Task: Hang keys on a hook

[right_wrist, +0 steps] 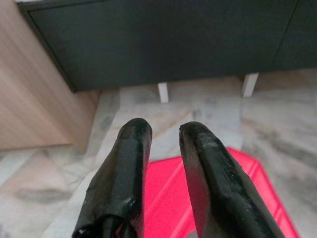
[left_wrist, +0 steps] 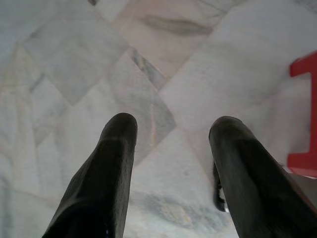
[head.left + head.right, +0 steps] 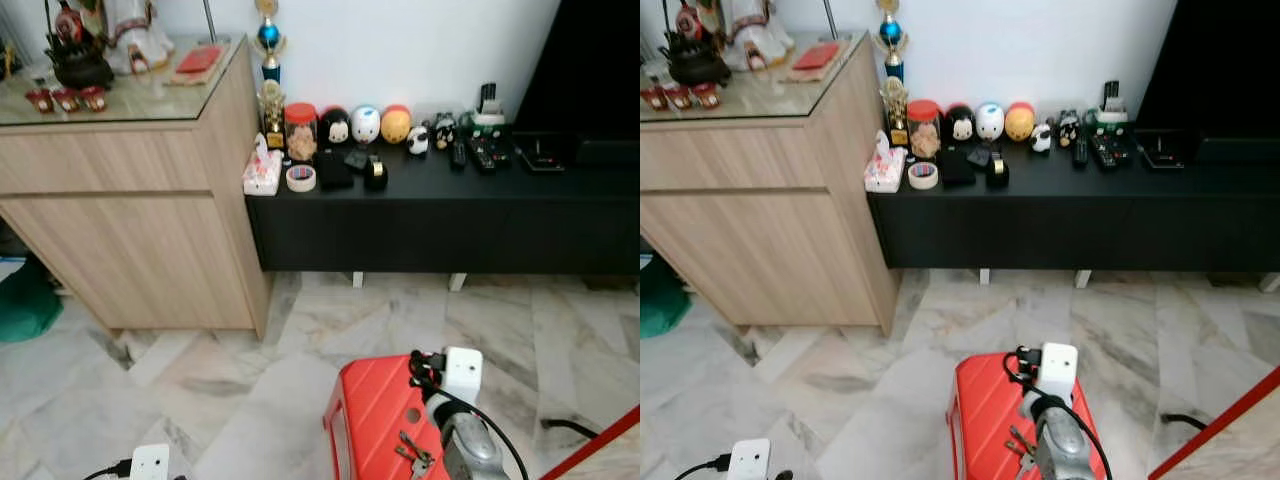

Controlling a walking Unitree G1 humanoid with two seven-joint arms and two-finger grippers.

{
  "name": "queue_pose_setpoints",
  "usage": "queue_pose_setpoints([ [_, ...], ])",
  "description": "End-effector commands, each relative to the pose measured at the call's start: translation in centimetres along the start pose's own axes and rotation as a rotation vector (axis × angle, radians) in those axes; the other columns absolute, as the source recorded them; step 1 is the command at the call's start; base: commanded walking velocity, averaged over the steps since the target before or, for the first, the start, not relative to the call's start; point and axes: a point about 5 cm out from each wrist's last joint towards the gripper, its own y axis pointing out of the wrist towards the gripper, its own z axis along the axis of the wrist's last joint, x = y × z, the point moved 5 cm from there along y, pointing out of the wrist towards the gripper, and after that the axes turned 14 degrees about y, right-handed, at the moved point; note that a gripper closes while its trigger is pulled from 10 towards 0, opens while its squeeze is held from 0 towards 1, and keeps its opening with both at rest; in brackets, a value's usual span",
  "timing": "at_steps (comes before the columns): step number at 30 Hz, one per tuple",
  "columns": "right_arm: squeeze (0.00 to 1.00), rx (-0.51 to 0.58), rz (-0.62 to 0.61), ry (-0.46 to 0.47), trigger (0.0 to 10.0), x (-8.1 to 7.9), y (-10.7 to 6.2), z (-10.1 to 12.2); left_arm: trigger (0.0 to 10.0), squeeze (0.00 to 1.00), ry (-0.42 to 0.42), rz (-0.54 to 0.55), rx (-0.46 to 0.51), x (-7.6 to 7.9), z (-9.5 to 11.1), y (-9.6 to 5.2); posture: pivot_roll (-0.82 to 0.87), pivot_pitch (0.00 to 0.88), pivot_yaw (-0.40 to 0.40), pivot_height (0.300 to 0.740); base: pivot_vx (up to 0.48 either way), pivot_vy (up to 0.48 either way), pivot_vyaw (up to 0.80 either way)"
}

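The right end effector (image 1: 161, 131) hangs released over the red stool (image 3: 375, 420). The keys (image 3: 413, 455) lie there at 6 o'clock. Next step: reach down and grab them.

floor: pale veined marble tiles (image 3: 200, 390) | wall: plain white (image 3: 400, 50) | left: light wood cabinet (image 3: 130, 240) with glass top, ornaments on it | centre-right: low black console (image 3: 440, 225) on short white legs against wall, touching the cabinet's side, cluttered with small figurines | far right: dark screen (image 3: 590, 70) | light: even, soft
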Motion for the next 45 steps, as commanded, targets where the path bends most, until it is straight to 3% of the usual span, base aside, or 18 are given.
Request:
queue_pose_setpoints([
  [1, 0.0, 0.036, 0.016, -0.025, 10.0, -0.2, -0.2, 0.5, 10.0, 0.0, -0.015, 0.014, -0.005, 0.2, -0.6, -0.3, 0.06, 0.0, -0.052, 0.74, 0.0, 0.0, 0.0],
  [7, 0.0, 0.102, 0.092, -0.1, 10.0, -1.9, 0.0, 1.8, 10.0, 0.0, -0.038, 0.026, 0.031, 1.1, 0.0, -0.5, 0.06, 0.0, -0.059, 0.74, 0.0, 0.0, 0.0],
  [17, 0.0, 0.119, 0.094, -0.126, 10.0, -1.3, 0.2, 2.9, 10.0, 0.0, -0.05, 0.043, 0.083, 1.9, 1.3, -0.7, 0.07, 0.0, -0.073, 0.74, 0.0, 0.0, 0.0],
  [24, 0.0, 0.107, 0.107, -0.134, 10.0, -2.1, 0.4, 2.8, 10.0, 0.0, -0.055, 0.066, 0.119, 1.6, 2.2, -0.7, 0.09, 0.022, -0.084, 0.74, 0.0, 0.0, 0.0],
  [40, 0.0, 0.095, 0.137, -0.135, 10.0, -3.1, 0.6, 3.2, 10.0, 0.0, -0.082, 0.082, 0.059, 1.5, -0.4, -1.5, 0.1, 0.048, -0.117, 0.63, 0.0, 0.0, 0.0],
  [42, 0.0, 0.097, 0.142, -0.126, 10.0, -3.3, 0.7, 3.3, 10.0, 0.0, -0.078, 0.096, 0.076, 1.2, -0.2, -1.5, 0.09, 0.054, -0.118, 0.63, 0.0, 0.0, 0.0],
  [45, 0.0, 0.049, 0.142, -0.112, 10.0, -3.2, 0.8, 2.9, 10.0, 0.0, -0.071, 0.187, 0.236, -1.1, 3.3, -1.5, 0.08, 0.066, -0.122, 0.63, 0.0, 0.0, 0.0],
])
